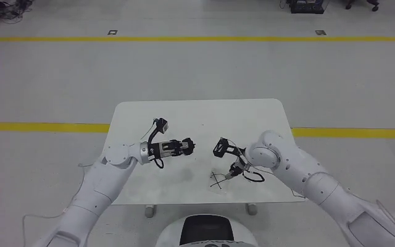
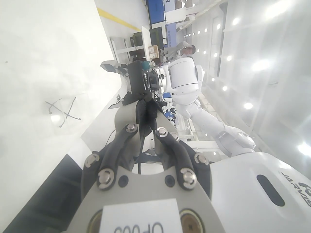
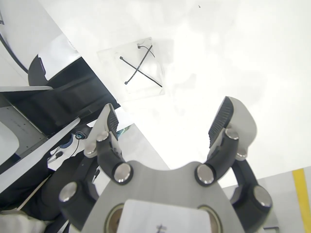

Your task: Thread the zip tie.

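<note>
Several black zip ties lie crossed on a clear sheet near the front edge of the bench. The right pincer hangs near them, released wide. The left pincer, clenched on a black object, sits well apart.

table: white | clear sheet: near table edge | floor lines: yellow

One white rounded-rectangle table is counted. One clear square plastic sheet is counted at 5 o'clock on the table. Three thin black plastic zip ties are made out, crossed on that sheet. Two grippers are counted: left gripper, right gripper.
</note>
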Controlling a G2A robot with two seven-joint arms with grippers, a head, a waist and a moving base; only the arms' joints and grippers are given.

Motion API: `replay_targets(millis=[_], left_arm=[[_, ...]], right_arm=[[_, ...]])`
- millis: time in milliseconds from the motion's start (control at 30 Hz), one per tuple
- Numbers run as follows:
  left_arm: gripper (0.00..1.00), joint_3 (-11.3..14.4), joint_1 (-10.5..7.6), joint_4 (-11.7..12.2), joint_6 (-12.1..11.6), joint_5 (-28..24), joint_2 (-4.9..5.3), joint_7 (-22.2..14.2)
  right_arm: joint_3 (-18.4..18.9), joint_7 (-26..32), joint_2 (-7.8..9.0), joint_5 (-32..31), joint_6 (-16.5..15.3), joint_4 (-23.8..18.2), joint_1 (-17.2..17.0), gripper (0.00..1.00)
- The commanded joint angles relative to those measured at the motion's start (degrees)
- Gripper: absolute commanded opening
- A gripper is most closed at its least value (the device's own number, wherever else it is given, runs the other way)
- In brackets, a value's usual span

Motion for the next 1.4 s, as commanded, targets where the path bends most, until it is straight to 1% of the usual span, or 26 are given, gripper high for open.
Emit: replay_targets(millis=[0, 33, 100, 233, 367, 400, 467, 533, 567, 833, 900, 933, 1100, 1267, 1367], left_arm=[[0.00, 0.0, 0.00, 0.0, 0.0, 0.0, 0.00, 0.0], [0.00, 0.0, 0.00, 0.0, 0.0, 0.0, 0.00, 0.0], [0.00, 0.0, 0.00, 0.0, 0.0, 0.0, 0.00, 0.0], [0.00, 0.0, 0.00, 0.0, 0.0, 0.0, 0.00, 0.0], [0.00, 0.0, 0.00, 0.0, 0.0, 0.0, 0.00, 0.0], [0.00, 0.0, 0.00, 0.0, 0.0, 0.0, 0.00, 0.0], [0.00, 0.0, 0.00, 0.0, 0.0, 0.0, 0.00, 0.0], [0.00, 0.0, 0.00, 0.0, 0.0, 0.0, 0.00, 0.0], [0.00, 0.0, 0.00, 0.0, 0.0, 0.0, 0.00, 0.0], [0.00, 0.0, 0.00, 0.0, 0.0, 0.0, 0.00, 0.0], [0.00, 0.0, 0.00, 0.0, 0.0, 0.0, 0.00, 0.0], [0.00, 0.0, 0.00, 0.0, 0.0, 0.0, 0.00, 0.0], [0.00, 0.0, 0.00, 0.0, 0.0, 0.0, 0.00, 0.0], [0.00, 0.0, 0.00, 0.0, 0.0, 0.0, 0.00, 0.0], [0.00, 0.0, 0.00, 0.0, 0.0, 0.0, 0.00, 0.0]], right_arm=[[-0.7, -2.2, 0.06, -0.1, 0.0, -1.0, -0.5, 1.00], [-1.8, -2.3, 0.29, -1.6, 0.0, -1.5, -0.1, 1.00], [-3.5, -3.3, 0.68, -2.5, 0.0, -2.1, 0.7, 1.00], [-8.6, -5.1, 1.84, -1.6, 0.0, -2.1, 3.5, 1.00], [-14.9, -6.7, 2.97, 0.0, 0.0, -2.0, 7.5, 1.00], [-17.0, -7.4, 3.29, 0.6, 0.0, -2.0, 8.8, 1.00], [-19.8, -8.7, 3.73, 1.8, 0.0, -1.7, 10.9, 1.00], [-23.5, -10.5, 4.10, 2.3, 0.0, -1.9, 13.2, 1.00], [-23.9, -11.2, 4.21, 2.3, 0.0, -2.3, 13.6, 1.00], [-23.9, -10.6, 4.32, 1.9, 0.0, -2.0, 13.6, 1.00], [-23.9, -12.6, 4.23, 0.3, 0.0, -3.0, 12.7, 1.00], [-23.9, -12.2, 4.17, -1.1, 0.0, -3.0, 12.5, 1.00], [-23.9, -13.5, 3.53, -4.3, 0.0, -3.4, 11.8, 1.00], [-23.9, -11.2, 2.53, -6.9, 0.0, -4.1, 10.8, 1.00], [-23.9, -11.2, 2.53, -6.9, 0.0, -4.1, 10.8, 1.00]])
